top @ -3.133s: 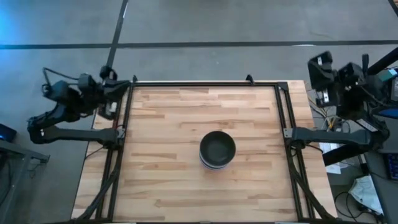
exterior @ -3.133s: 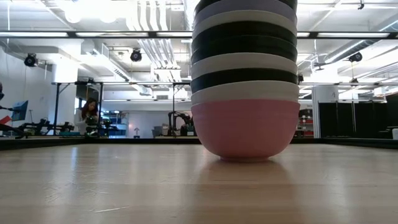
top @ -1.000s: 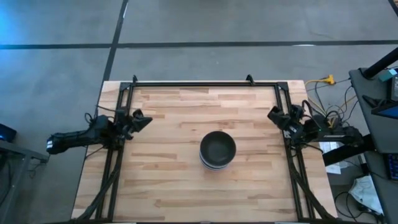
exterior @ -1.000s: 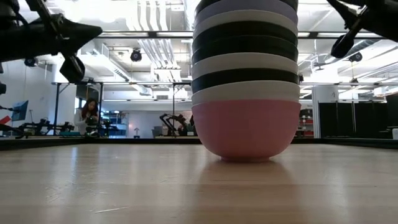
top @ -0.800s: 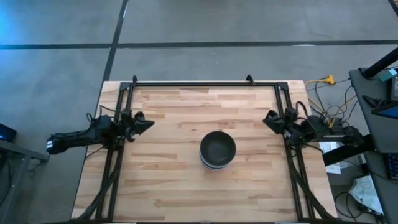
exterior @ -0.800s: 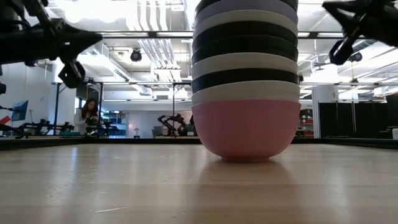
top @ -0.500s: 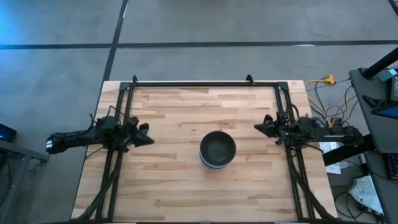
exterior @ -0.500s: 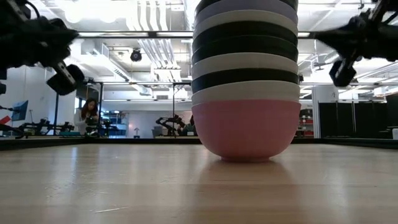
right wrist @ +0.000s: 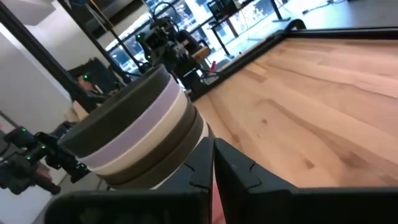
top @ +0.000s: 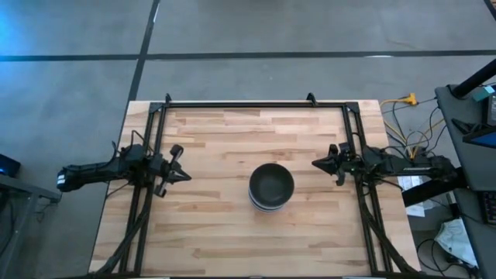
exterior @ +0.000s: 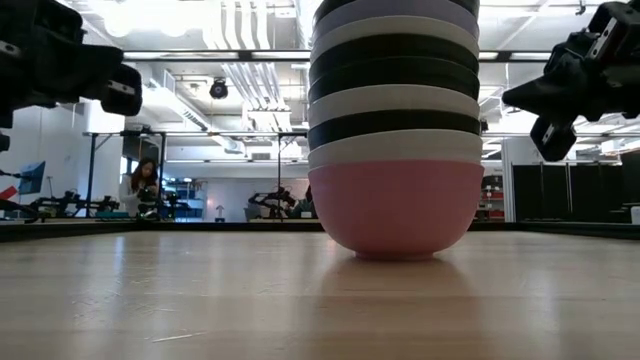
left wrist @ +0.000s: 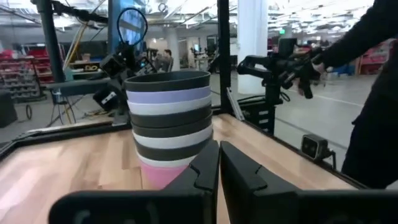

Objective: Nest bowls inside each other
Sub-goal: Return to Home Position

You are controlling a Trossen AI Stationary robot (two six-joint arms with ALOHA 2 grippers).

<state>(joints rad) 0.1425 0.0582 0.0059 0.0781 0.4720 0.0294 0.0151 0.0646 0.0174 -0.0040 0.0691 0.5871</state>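
Observation:
The bowls stand nested in one stack at the table's middle, a black bowl on top, lavender under it, then white and black ones. The pink bowl is lowest and rests by its base on the wood. The stack also shows in the right wrist view. My left gripper is shut and empty above the table's left side, pointing at the stack. My right gripper is shut and empty above the right side, pointing at the stack. Each is well apart from the stack.
A black metal frame runs along the table's left, far and right edges. Bare wood lies around the stack. A person sits far off in the room behind. Cables and gear lie off the table's right.
Both arms have swung in over the table. My left gripper has gone toward the near edge and a little right, my right gripper toward the near edge and left, both turning about their own axis and now pointing at the stack. The stack has kept still.

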